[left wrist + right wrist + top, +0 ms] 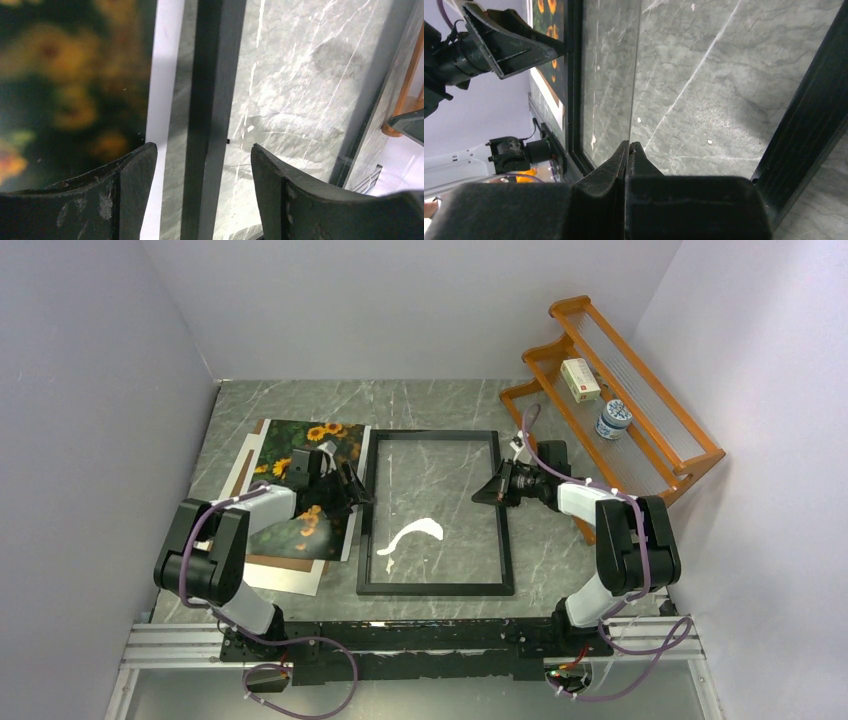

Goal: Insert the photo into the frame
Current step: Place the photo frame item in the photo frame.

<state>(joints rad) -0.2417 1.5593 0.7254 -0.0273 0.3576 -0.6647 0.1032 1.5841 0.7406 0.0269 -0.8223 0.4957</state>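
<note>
The black frame (436, 588) lies flat mid-table with its clear pane (440, 490) inside. The sunflower photo (330, 435) lies left of it on a white mat (162, 65), partly under my left arm. My left gripper (360, 495) is open, with its fingers straddling the frame's left bar (210, 75) and nothing pinched between them (202, 150). The blurred photo (60, 75) fills that view's left. My right gripper (483, 495) is at the frame's right side. It is shut (630, 145) on the pane's thin edge (638, 60), which runs straight out from its tips. The frame's right bar (809, 115) passes beside it.
A brown backing board (290, 578) sticks out under the photo and mat at the left. An orange wooden rack (640, 430) stands at the back right, holding a small box (580, 380) and a blue-white jar (613, 420). Grey walls close in the table.
</note>
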